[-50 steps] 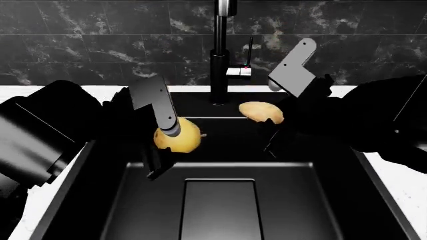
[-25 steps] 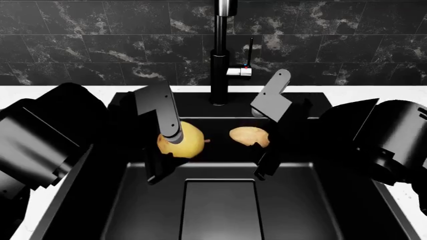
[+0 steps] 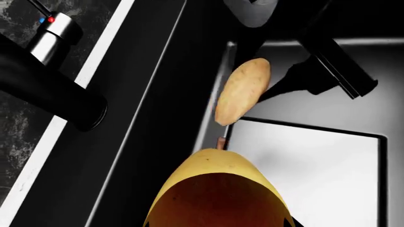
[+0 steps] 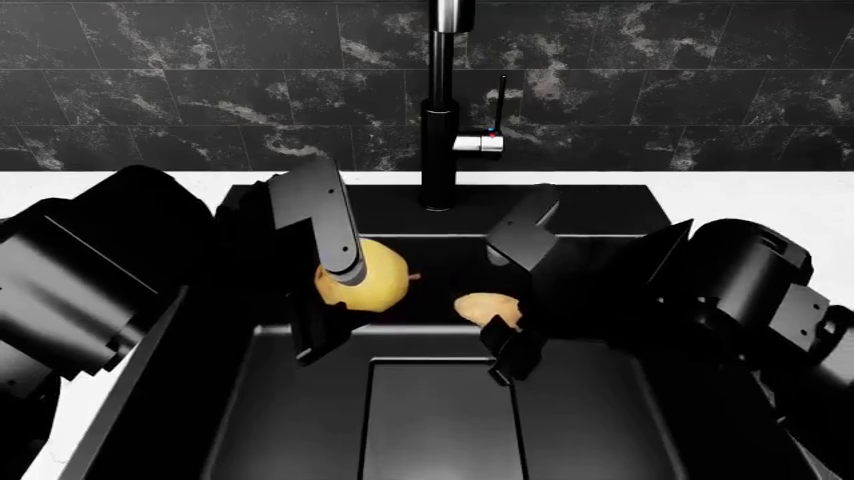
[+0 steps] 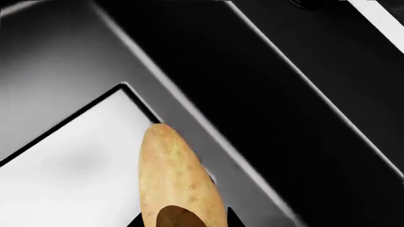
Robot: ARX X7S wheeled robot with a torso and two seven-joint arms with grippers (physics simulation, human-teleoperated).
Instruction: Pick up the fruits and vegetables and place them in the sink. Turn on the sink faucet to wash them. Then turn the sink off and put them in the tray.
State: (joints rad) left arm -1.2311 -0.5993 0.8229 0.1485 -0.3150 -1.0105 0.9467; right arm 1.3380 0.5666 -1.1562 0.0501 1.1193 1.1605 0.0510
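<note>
both pieces of produce are held over the sink (image 4: pixel 214 400), neither yet let go. the left gripper (image 4: pixel 331 290) is clamped on the yellow fruit (image 4: pixel 367 277), which hangs above the basin's rear part, stem pointing toward the other arm. the right gripper (image 4: pixel 505 325) grips the potato (image 4: pixel 483 306), held low near the far edge of the drain plate (image 4: pixel 441 420); in the right wrist view the potato (image 5: pixel 177 177) sits just above that plate's corner, though whether it touches the floor cannot be told. the sink faucet (image 4: pixel 442 120) stands behind, its lever (image 4: pixel 478 143) untouched, and no water shows. so the task is early: the drop into the basin is nearly done, while washing, shutting off and moving everything to the tray, which is out of view, all remain. compared with a second ago, the right arm has swung down and inward, carrying the potato from up near the faucet base to low in the basin; the left arm and its fruit have barely shifted
</note>
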